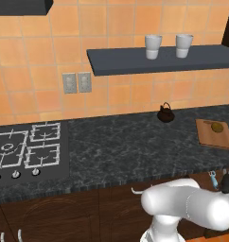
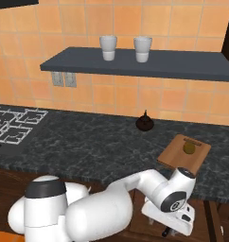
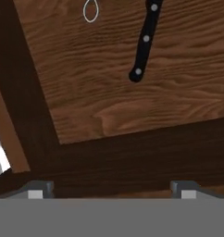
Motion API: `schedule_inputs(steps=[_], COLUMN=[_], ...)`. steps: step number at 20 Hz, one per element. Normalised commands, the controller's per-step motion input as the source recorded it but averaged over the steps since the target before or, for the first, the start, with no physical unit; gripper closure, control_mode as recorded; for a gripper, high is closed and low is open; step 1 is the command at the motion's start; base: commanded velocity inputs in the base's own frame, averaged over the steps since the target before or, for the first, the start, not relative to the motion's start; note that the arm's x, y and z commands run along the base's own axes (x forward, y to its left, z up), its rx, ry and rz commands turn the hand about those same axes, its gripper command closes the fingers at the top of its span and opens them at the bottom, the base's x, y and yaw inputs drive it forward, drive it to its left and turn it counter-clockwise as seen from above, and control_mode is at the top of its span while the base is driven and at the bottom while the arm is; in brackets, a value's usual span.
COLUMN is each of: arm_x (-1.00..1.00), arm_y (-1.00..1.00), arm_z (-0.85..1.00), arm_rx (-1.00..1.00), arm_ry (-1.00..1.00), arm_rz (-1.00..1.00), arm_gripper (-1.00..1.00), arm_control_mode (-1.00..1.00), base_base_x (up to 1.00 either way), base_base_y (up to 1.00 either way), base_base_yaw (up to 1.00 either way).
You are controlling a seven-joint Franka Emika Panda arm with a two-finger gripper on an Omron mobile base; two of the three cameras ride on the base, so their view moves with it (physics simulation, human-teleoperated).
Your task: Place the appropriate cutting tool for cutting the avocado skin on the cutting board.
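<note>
Orange wall tiles back a dark speckled tabletop (image 1: 135, 142) that runs along the kitchen wall. Take the cutting board (image 2: 175, 158) as the landmark: it lies flat near the tabletop's front edge, at the right of both base views. On it, toward the far end, sits the avocado (image 2: 188, 148), touching the wood. Left of the board and farther back toward the wall stands a small dark kettle (image 2: 145, 122), well apart from it. Much farther left of the board is the stove (image 1: 26, 146) with its white grates. Above the board and kettle, a dark shelf (image 2: 135, 64) on the wall carries two white cups (image 2: 108, 47) side by side.

Below the board, in front of the tabletop's edge, the white arm bends down, and the end effector (image 3: 111, 187) points into an open wooden drawer (image 3: 109, 92). Its two finger tips (image 3: 37, 189) stand wide apart with nothing between them. Inside the drawer lies a knife (image 3: 144, 44), of which a black handle with three pale rivets shows; it is well clear of the finger tips. Near it on the drawer floor rests a small white loop (image 3: 90, 10) whose nature I cannot tell.

In the left base view a small bluish tool (image 1: 214, 178) shows just under the tabletop's edge below the board.
</note>
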Motion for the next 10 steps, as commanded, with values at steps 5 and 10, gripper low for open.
schedule_inputs(steps=[5,10], arm_x=[-0.24,-0.33], arm_y=[0.00,0.00], arm_z=[-0.28,0.00], arm_rx=[0.00,0.00], arm_ry=[0.10,0.14], arm_rz=[0.06,0.05], arm_gripper=[-1.00,-1.00], arm_control_mode=[-1.00,-1.00], base_base_x=[0.00,0.00], base_base_y=[0.00,0.00], base_base_yaw=[0.00,0.00])
